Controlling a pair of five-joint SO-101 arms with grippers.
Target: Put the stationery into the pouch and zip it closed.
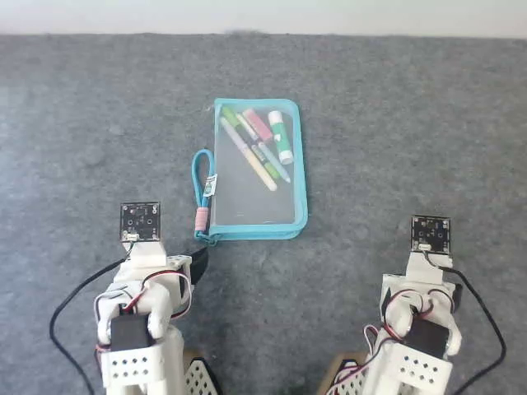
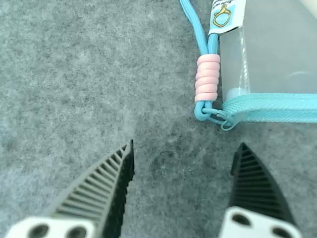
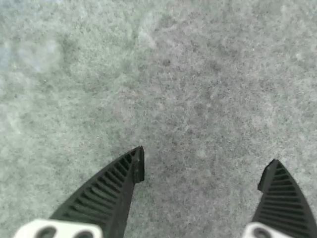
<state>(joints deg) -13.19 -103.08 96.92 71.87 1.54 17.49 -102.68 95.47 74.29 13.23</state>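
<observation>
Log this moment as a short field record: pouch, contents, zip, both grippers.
pouch: clear with teal edging, flat on the grey mat
stationery: pens and markers, all inside the pouch
zip pull: at the pouch corner nearest the left arm; zip looks closed
left gripper: open, holding nothing, just short of the zip pull
right gripper: open, holding nothing, over bare mat

In the left wrist view, the pouch [image 2: 277, 108] runs past the top and right edges, its strap [image 2: 192, 20] past the top. In the high view, the lower edge cuts off the left arm [image 1: 140, 329] and right arm [image 1: 416, 337]. The stationery [image 1: 257, 146] is small but identifiable.
</observation>
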